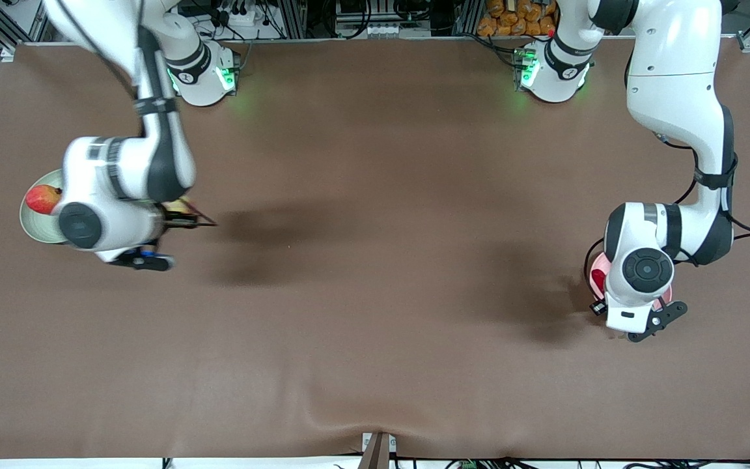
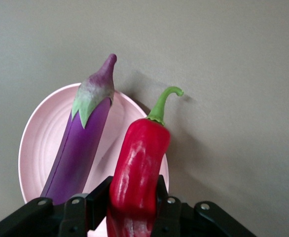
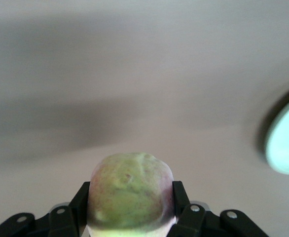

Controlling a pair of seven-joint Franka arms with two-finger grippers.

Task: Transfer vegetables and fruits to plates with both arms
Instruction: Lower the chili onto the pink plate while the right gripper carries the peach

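My left gripper [image 2: 133,195] is shut on the red chili pepper [image 2: 139,158] and holds it over the pink plate [image 2: 38,143]. The purple eggplant [image 2: 80,148] lies on that plate. In the front view the left hand covers most of the pink plate [image 1: 600,264]; the eggplant is hidden there. My right gripper [image 3: 130,197] is shut on the yellow-pink peach [image 3: 130,195] and holds it above the table beside the pale green plate [image 1: 35,225]. The red apple [image 1: 43,198] lies on the green plate. The peach [image 1: 180,207] shows past the right wrist.
The brown table [image 1: 375,260] spreads between the two plates. The green plate's rim [image 3: 287,143] shows at the edge of the right wrist view. The arm bases [image 1: 206,71] stand along the table's edge farthest from the front camera.
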